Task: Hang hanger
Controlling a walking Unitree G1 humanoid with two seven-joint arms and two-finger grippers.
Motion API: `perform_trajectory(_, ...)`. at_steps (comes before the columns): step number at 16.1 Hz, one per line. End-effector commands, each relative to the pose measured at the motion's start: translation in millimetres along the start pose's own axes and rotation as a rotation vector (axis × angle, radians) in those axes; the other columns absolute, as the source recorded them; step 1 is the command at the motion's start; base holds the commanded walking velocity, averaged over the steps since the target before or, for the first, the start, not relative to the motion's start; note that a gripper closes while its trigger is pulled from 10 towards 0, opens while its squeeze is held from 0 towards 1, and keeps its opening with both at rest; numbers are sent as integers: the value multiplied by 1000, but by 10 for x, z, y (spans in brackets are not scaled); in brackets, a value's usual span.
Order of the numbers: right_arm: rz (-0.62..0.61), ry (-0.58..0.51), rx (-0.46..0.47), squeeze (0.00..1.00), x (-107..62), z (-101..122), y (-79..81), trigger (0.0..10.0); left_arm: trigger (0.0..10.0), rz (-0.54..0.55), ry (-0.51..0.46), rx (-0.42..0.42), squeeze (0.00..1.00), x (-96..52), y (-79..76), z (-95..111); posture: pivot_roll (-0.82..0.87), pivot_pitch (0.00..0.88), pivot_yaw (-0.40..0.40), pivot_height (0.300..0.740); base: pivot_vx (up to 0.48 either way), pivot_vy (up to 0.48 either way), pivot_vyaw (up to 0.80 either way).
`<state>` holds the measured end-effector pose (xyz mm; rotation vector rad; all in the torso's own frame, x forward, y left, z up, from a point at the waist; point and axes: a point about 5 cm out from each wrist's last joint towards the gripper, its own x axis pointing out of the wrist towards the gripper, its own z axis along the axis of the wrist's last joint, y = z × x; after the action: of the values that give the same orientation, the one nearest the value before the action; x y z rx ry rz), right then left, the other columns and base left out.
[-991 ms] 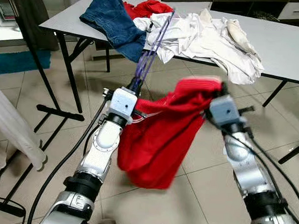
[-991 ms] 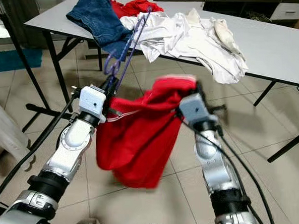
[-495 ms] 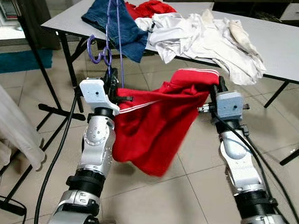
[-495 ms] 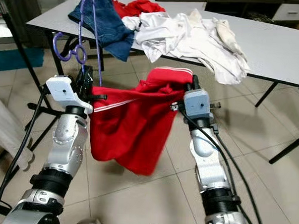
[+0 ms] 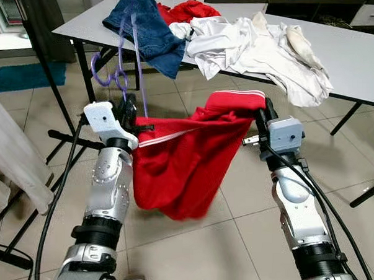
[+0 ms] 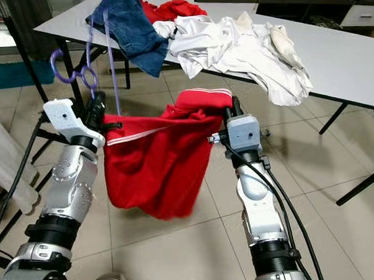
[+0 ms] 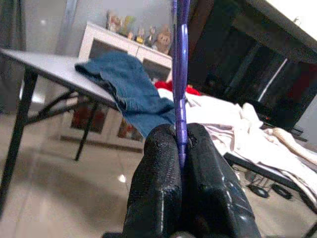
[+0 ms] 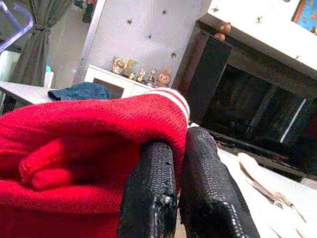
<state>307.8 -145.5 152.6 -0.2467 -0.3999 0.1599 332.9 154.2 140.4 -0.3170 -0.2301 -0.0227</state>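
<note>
A purple plastic hanger (image 5: 129,63) is pinched tight between the black fingers (image 7: 158,173) of the left gripper (image 5: 132,108), fingers fully closed on the thin bar, no gap to be seen in the left wrist view. The hanger is held up above the wrist, its hook end curling off to the robot's left, in the air in front of the table's edge.

A red garment with white stripes (image 5: 186,158) is clamped by the right gripper (image 5: 261,111): its fingers (image 8: 148,193) are squeezed shut on the striped hem, with the fabric bunched between them. The other side of the garment is caught up at the left gripper, so the cloth is stretched between both arms and sags down over the tiled floor (image 5: 244,242).

Behind, on the grey folding table (image 5: 358,54), blue jeans (image 5: 145,26), another red piece of clothing (image 5: 189,10) and a heap of white clothes (image 5: 259,50) are piled.
</note>
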Motion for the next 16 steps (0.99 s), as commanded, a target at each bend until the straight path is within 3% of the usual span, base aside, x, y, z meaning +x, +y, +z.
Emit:
perform_trajectory(1, -46, -39, 15, 0, 23, 74, -96, 0, 10000, 15, -21, -38, 0, 30, -3, 68, 242, 6, -35, 740, 0, 0, 0)
perform_trajectory(2, -45, -27, 18, 0, 14, 53, -91, 0, 10000, 50, -23, -86, 0, 41, 1, 67, 239, 6, -34, 740, 0, 0, 0)
perform_trajectory(4, -27, 34, 28, 0, -13, -39, -65, 0, 10000, 66, -77, -68, 0, 52, 13, 122, 238, 6, -33, 740, 0, 0, 0)
perform_trajectory(6, 114, 247, 88, 0, -126, -357, 122, 0, 10000, 60, -98, -62, 0, 71, -4, 158, 236, 5, -31, 740, 0, 0, 0)
perform_trajectory(7, 261, 359, 183, 0, -271, -511, 318, 0, 10000, 62, -153, -3, 0, 82, 6, 213, 235, 5, -31, 740, 0, 0, 0)
perform_trajectory(9, 280, 374, 215, 0, -305, -530, 349, 0, 10000, 77, -168, 0, 0, 84, 19, 227, 237, 5, -31, 740, 0, 0, 0)
perform_trajectory(11, 532, 415, 442, 0, -486, -485, 546, 0, 10000, 128, -204, 29, 0, 102, 67, 278, 236, 7, -28, 740, 0, 0, 0)
perform_trajectory(14, 651, 414, 483, 0, -565, -441, 597, 0, 10000, 129, -203, 43, 0, 103, 64, 270, 235, 7, -28, 740, 0, 0, 0)
perform_trajectory(15, 696, 437, 482, 0, -628, -470, 602, 0, 10000, 132, -204, 42, 0, 102, 65, 268, 238, 8, -29, 740, 0, 0, 0)
perform_trajectory(16, 781, 522, 443, 0, -799, -603, 574, 0, 10000, 150, -213, 33, 0, 105, 72, 264, 238, 8, -29, 740, 0, 0, 0)
